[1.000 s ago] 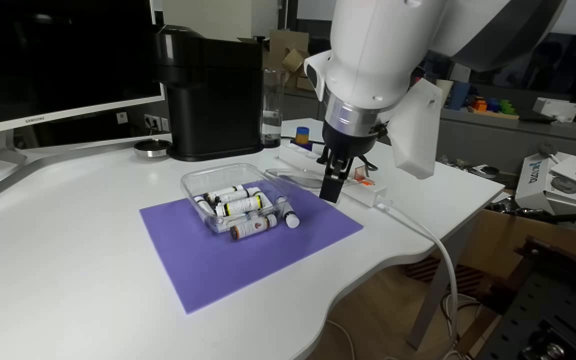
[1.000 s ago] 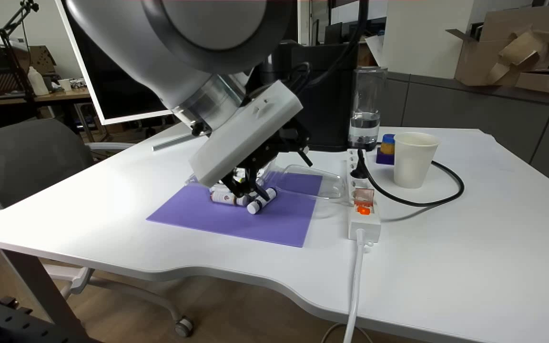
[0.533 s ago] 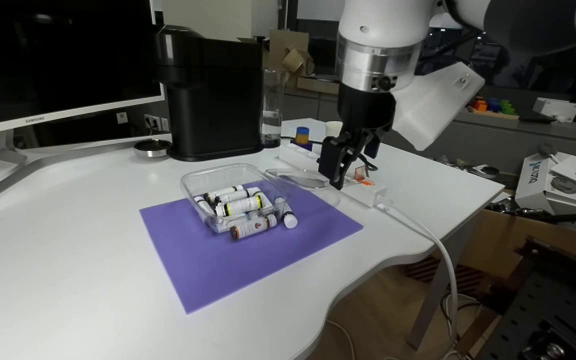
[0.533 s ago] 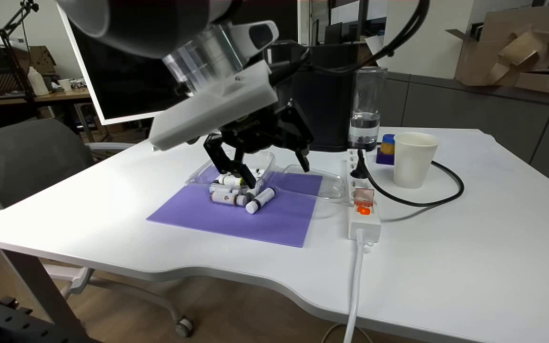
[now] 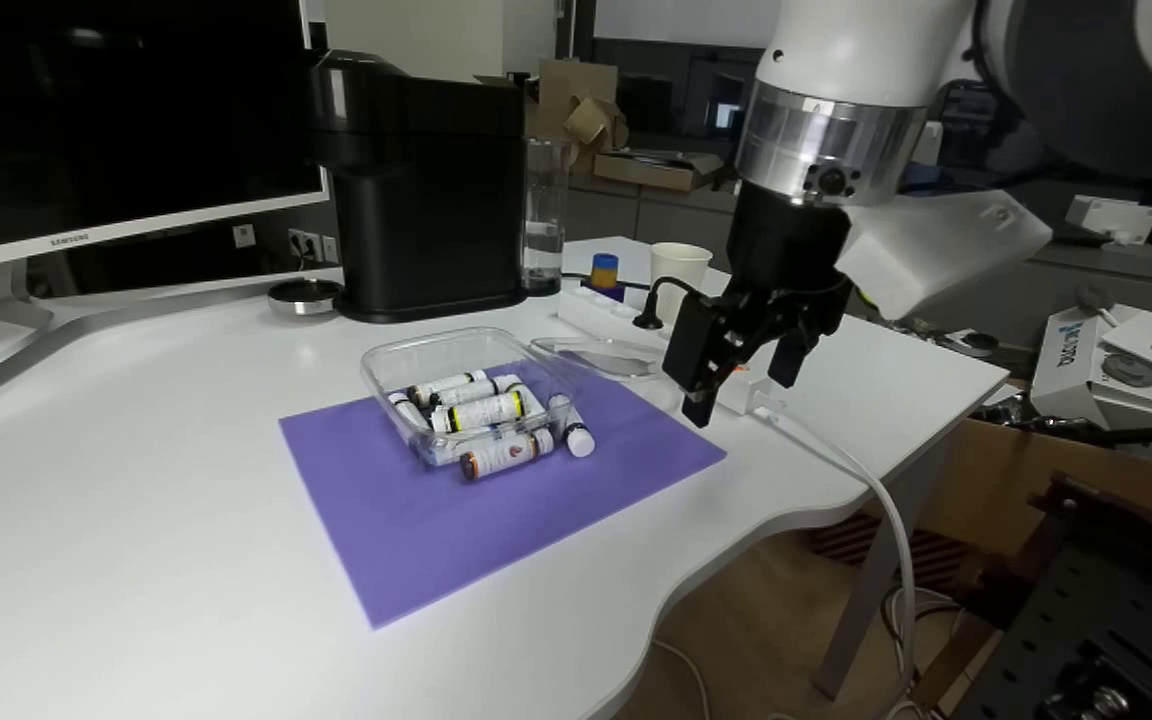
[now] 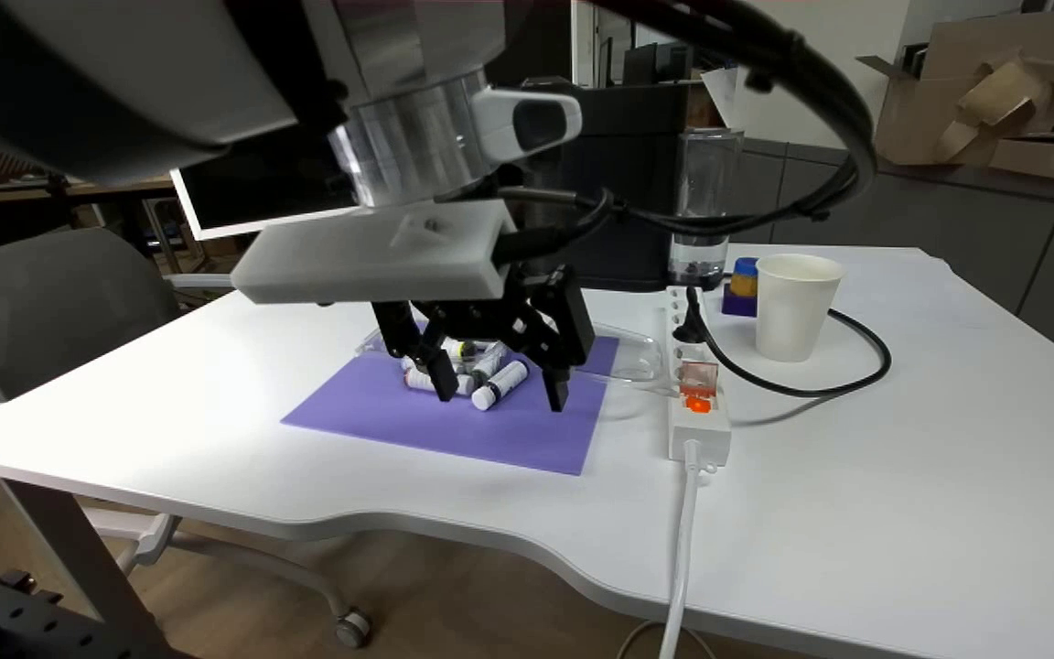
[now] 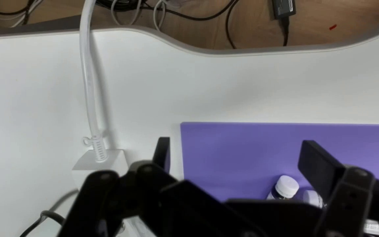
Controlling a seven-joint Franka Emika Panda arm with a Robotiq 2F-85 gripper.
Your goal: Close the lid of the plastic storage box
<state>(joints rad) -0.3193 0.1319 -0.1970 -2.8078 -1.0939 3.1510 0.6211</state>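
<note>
The plastic storage box (image 5: 466, 347) is clear and shallow and sits on the purple mat (image 5: 496, 520) with small white-and-dark bottles inside. Two more bottles (image 5: 508, 455) lie against its outside. The clear lid (image 5: 616, 358) lies folded out flat on the side by the power strip; it also shows in an exterior view (image 6: 641, 352), partly behind the gripper. My gripper (image 5: 744, 388) is open and empty, pointing down over the mat's corner. In the wrist view the gripper (image 7: 237, 154) frames bare mat, with a bottle cap (image 7: 287, 186) below; box and lid are mostly hidden there.
A white power strip (image 6: 701, 441) with an orange switch lies beside the lid. A white cup (image 6: 792, 307), a black cable and a glass container (image 5: 543, 220) stand beyond. A black appliance (image 5: 426, 200) and a monitor stand behind the box. The table's curved edge is in front.
My gripper has swung from a tilted pose near the box and lid to a more upright one, moving toward the table's front edge. The loose bottle beside the box has shifted slightly.
</note>
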